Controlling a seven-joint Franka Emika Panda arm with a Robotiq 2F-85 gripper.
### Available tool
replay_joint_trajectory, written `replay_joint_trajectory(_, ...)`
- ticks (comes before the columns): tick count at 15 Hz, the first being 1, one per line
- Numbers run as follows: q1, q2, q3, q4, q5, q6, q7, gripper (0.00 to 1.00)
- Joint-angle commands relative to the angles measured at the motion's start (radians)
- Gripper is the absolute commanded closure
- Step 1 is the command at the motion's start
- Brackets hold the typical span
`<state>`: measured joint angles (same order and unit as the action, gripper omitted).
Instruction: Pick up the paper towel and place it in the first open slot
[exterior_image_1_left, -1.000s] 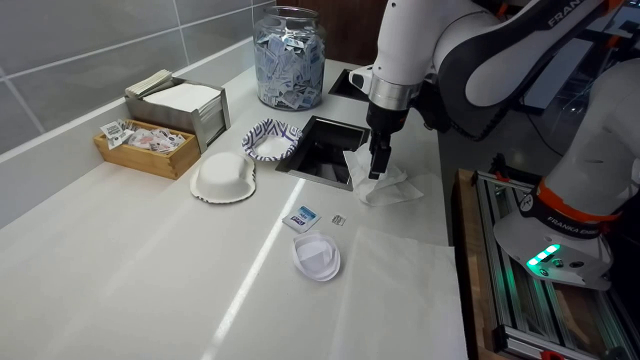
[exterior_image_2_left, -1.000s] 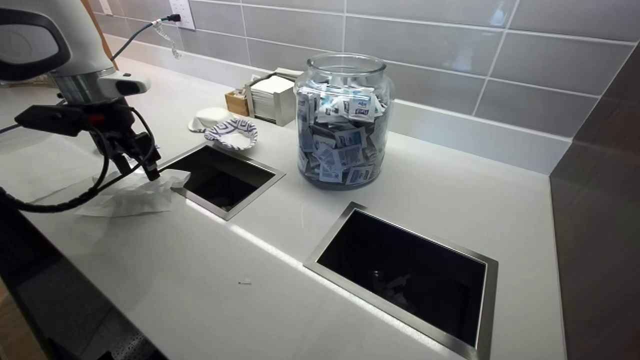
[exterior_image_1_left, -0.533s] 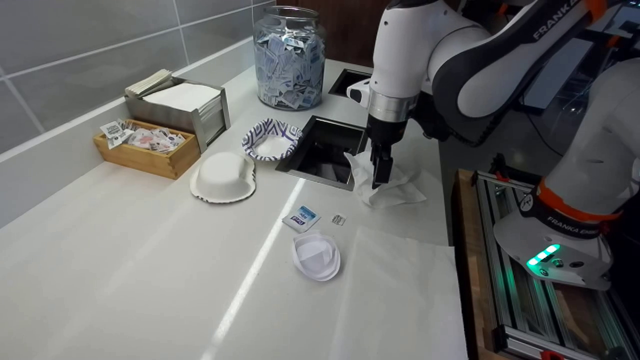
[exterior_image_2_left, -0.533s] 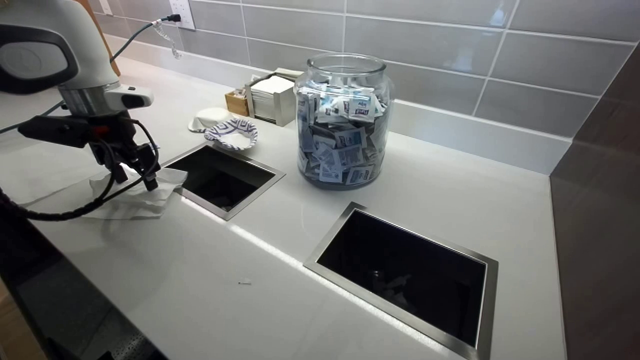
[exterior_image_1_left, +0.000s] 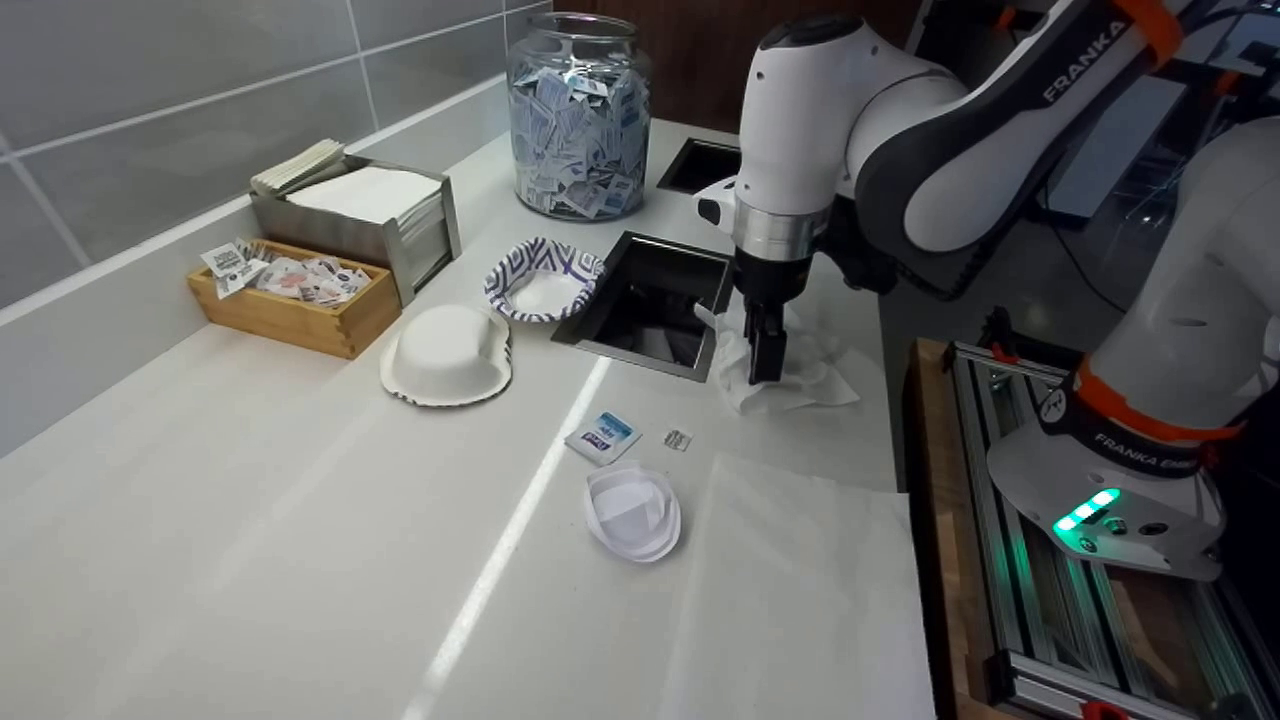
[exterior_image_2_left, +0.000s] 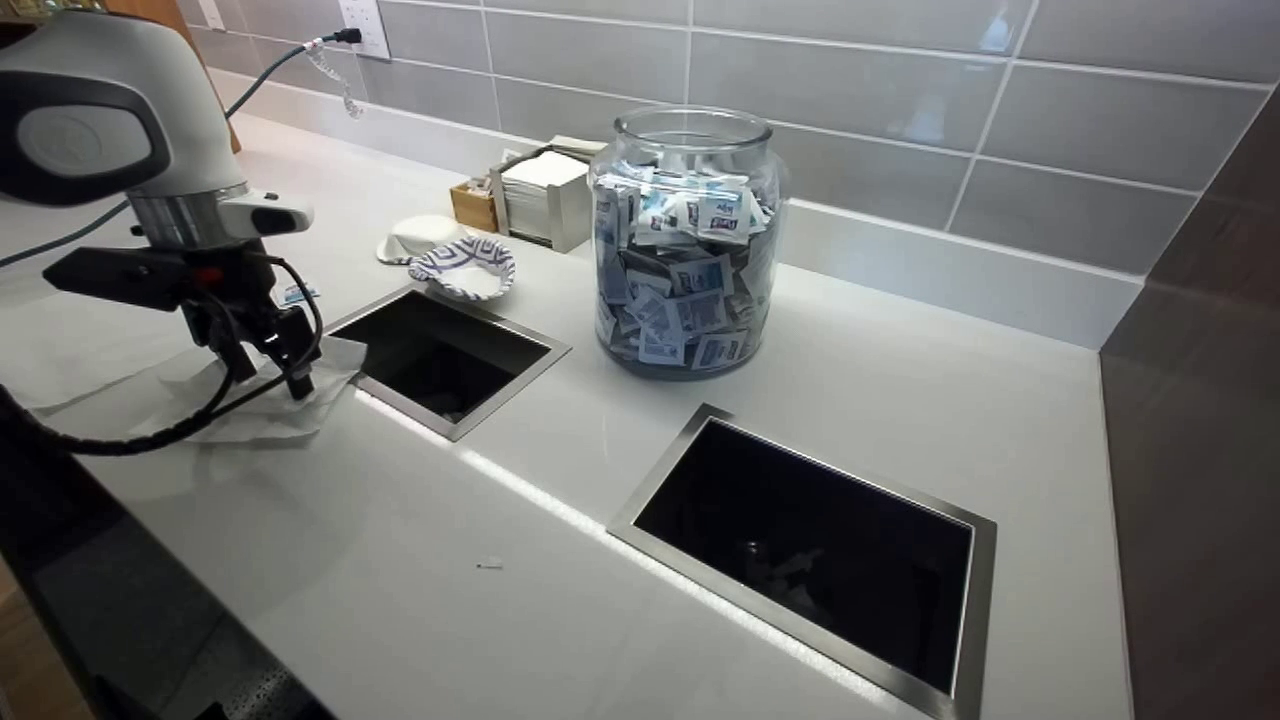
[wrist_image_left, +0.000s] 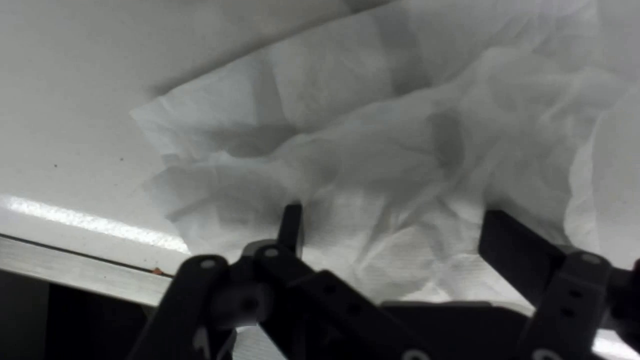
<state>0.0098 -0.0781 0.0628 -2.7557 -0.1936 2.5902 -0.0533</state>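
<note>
the tool (wrist_image_left: 395, 209) points down at the paper towel (wrist_image_left: 360, 135), its jaws spread wide, with loose folds of the sheet in the gap between them; it has hold of nothing. whether its fingers (wrist_image_left: 515, 245) touch the paper, one cannot tell. the towel lies crumpled on the surface (exterior_image_1_left: 300, 540), and in both exterior views a corner of it reaches over the rim of the slot (exterior_image_1_left: 632, 362) just beside it. a second slot (exterior_image_2_left: 975, 610) sits well apart from the towel. at a corner of the slot beside the towel is a patterned bowl (exterior_image_1_left: 543, 285), and near that an upturned white bowl (exterior_image_1_left: 447, 355). a glass jar (exterior_image_1_left: 585, 38) of packets (exterior_image_1_left: 578, 140) stands near the tiled wall (exterior_image_2_left: 850, 110). a wipe packet (exterior_image_1_left: 603, 437), a small printed scrap (exterior_image_1_left: 677, 439) and a round pale piece (exterior_image_1_left: 632, 512) lie elsewhere on the surface.
</note>
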Motion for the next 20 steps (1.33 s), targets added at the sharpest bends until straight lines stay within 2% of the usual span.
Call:
replay_joint_trajectory(1,0.002,0.039,-0.010,0.003,-0.012,0.038,0.020,0.41)
replay_joint_trajectory(8,-0.004,0.039,-0.020,0.012,-0.010,0.070,0.047,0.95)
replay_joint_trajectory(9,-0.007,0.032,-0.018,0.012,-0.033,0.072,0.068,1.00)
replay_joint_trajectory(11,-0.008,0.024,-0.016,0.012,-0.042,0.079,0.086,1.00)
replay_joint_trajectory(14,-0.014,0.009,-0.015,0.012,-0.086,0.072,0.141,0.98)
replay_joint_trajectory(15,-0.011,0.003,-0.014,0.013,-0.080,0.064,0.143,0.75)
replay_joint_trajectory(20,0.006,-0.062,-0.005,0.000,-0.019,-0.003,0.152,0.36)
